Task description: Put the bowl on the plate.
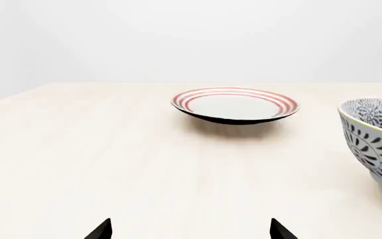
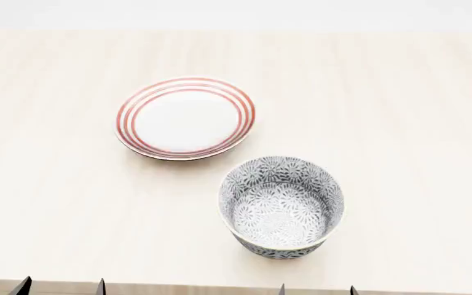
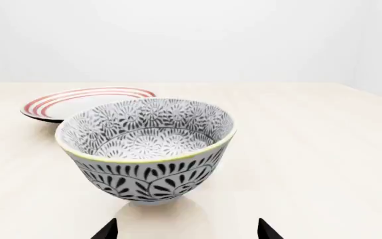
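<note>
Pale table (image 2: 400, 92) | bowl (image 2: 281, 206) upright beside plate (image 2: 186, 117) | both tools spread wide

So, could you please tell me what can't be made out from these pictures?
- Arms: in every view the bottom edge leaves only the black tips of the left gripper and right gripper; the jaws stand apart.
- Bowl: cut by the frame edge in the left wrist view.
- Plate: near side hidden behind the bowl in the right wrist view.
- Table: its underside shows nowhere.
</note>
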Tool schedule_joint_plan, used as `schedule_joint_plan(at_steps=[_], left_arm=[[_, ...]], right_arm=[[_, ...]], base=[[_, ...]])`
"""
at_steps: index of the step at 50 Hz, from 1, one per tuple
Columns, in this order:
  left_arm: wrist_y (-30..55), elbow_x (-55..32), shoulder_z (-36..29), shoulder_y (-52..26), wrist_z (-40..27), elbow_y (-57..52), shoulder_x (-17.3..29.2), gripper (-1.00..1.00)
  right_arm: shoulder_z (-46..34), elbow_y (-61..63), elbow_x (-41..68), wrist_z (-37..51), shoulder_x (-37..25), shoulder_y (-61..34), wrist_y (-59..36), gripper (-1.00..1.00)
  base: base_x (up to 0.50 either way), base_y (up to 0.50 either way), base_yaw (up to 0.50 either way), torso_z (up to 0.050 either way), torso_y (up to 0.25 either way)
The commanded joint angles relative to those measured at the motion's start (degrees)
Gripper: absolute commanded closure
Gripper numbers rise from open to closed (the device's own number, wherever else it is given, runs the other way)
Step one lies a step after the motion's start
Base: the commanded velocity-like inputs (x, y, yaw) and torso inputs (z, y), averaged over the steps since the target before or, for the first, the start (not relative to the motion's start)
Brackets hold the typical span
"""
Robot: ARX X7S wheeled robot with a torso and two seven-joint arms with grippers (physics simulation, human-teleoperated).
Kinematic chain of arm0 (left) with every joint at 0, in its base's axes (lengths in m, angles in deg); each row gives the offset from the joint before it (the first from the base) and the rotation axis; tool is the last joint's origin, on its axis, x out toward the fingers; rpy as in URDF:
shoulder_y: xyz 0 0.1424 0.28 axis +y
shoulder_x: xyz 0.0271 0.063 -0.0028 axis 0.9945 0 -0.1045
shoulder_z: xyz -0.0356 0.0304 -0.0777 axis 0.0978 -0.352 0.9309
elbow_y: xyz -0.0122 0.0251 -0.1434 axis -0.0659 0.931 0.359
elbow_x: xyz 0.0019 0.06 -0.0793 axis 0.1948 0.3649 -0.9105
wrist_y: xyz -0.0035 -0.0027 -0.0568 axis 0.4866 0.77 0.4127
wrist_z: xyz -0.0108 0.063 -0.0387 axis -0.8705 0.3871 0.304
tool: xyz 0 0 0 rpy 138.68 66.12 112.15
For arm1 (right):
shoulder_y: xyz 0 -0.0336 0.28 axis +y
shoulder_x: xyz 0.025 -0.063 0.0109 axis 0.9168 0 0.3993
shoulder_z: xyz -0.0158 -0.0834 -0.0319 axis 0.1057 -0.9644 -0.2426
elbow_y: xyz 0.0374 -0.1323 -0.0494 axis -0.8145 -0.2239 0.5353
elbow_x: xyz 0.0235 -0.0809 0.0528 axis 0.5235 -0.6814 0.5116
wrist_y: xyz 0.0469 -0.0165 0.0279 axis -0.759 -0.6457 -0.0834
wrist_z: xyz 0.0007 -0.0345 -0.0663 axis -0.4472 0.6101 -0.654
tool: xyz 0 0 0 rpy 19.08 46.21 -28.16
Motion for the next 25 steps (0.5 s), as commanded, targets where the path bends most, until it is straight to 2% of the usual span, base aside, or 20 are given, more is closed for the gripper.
schedule_joint_plan(at_steps=[1,21,23,24,25], left_arm=[[-0.15,-0.96,-1.06,-0.06,-1.01,0.08,0.90,-1.00],[0.60,-2.89,-4.79,-0.25,-4.01,0.28,3.66,-1.00],[0.60,-2.89,-4.79,-0.25,-4.01,0.28,3.66,-1.00],[0.46,-0.01,-1.53,-0.16,-0.72,0.68,0.88,-1.00],[0.38,-0.18,-1.88,-0.13,-1.06,0.74,1.16,-1.00]], right_arm=[[-1.09,0.16,0.97,1.10,-0.90,0.00,-0.37,-1.00],[-4.07,-0.63,3.89,4.10,-3.50,-0.25,0.31,-1.00],[-4.07,-0.63,3.89,4.10,-3.50,-0.25,0.31,-1.00],[-0.80,-0.19,1.14,0.88,-0.75,0.02,-0.13,-1.00],[-1.17,-0.12,1.42,1.24,-1.04,0.01,-0.17,-1.00]], base=[[0.00,0.00,0.00,0.000,0.000],[0.00,0.00,0.00,0.000,0.000],[0.00,0.00,0.00,0.000,0.000],[0.00,0.00,0.00,0.000,0.000],[0.00,0.00,0.00,0.000,0.000]])
